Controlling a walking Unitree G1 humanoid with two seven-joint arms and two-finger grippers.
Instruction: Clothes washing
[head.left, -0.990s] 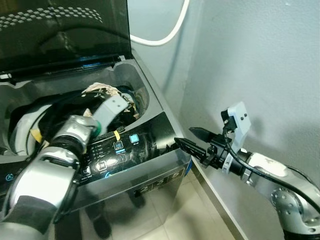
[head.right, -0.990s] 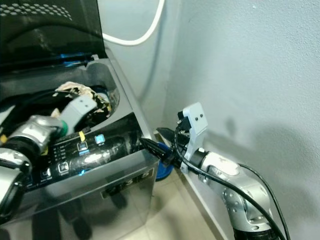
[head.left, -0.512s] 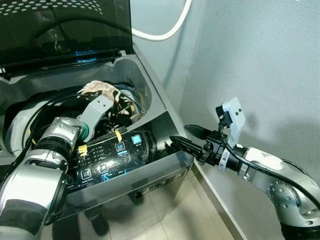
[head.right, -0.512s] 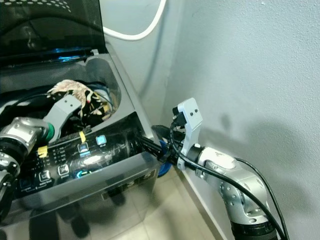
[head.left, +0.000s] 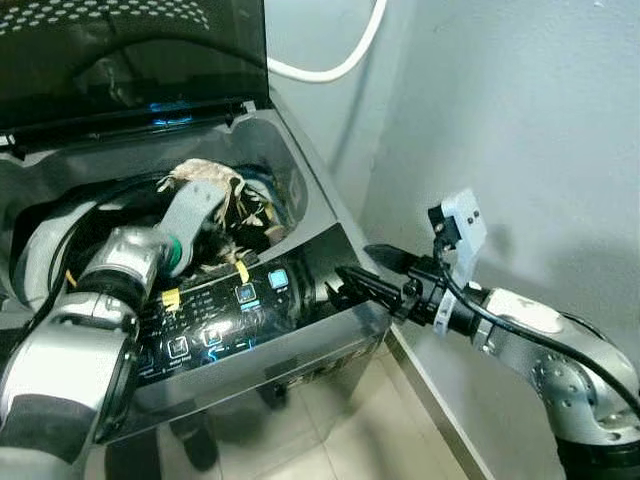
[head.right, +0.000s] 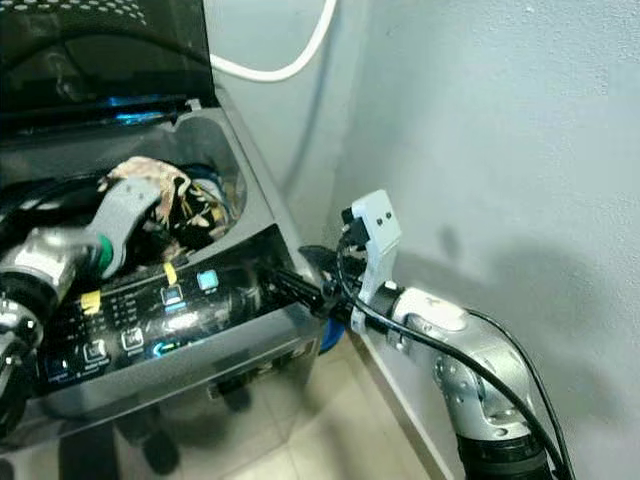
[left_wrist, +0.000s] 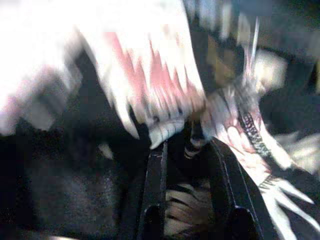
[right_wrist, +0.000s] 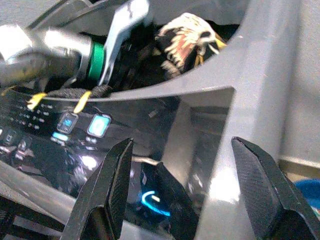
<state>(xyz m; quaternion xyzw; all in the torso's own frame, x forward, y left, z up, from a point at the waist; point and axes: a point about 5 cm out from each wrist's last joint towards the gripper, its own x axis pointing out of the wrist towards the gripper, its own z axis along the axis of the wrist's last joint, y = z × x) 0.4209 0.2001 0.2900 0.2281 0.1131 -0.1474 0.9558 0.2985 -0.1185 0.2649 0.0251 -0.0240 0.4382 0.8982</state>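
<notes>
A top-loading washing machine (head.left: 322, 232) stands with its dark lid (head.left: 130, 60) raised. Its drum holds dark clothes and a cream patterned garment (head.left: 212, 176). My left arm (head.left: 135, 258) reaches down into the drum. In the blurred left wrist view my left gripper (left_wrist: 186, 148) is open, its fingers pushed in among the patterned fabric. My right gripper (head.left: 357, 263) is open at the machine's front right corner, beside the lit control panel (head.left: 235, 298). In the right wrist view its fingers (right_wrist: 109, 192) spread wide on either side of that corner.
A grey wall (head.left: 520, 120) runs close along the machine's right side, with a white hose (head.left: 330, 72) looping behind. Pale floor tiles (head.left: 330, 440) lie in front. A blue object (right_wrist: 302, 186) sits on the floor by the wall.
My left arm has shifted slightly among the drum's clothes. My right gripper has edged closer to the machine's front right corner. The camera shifted slightly.
</notes>
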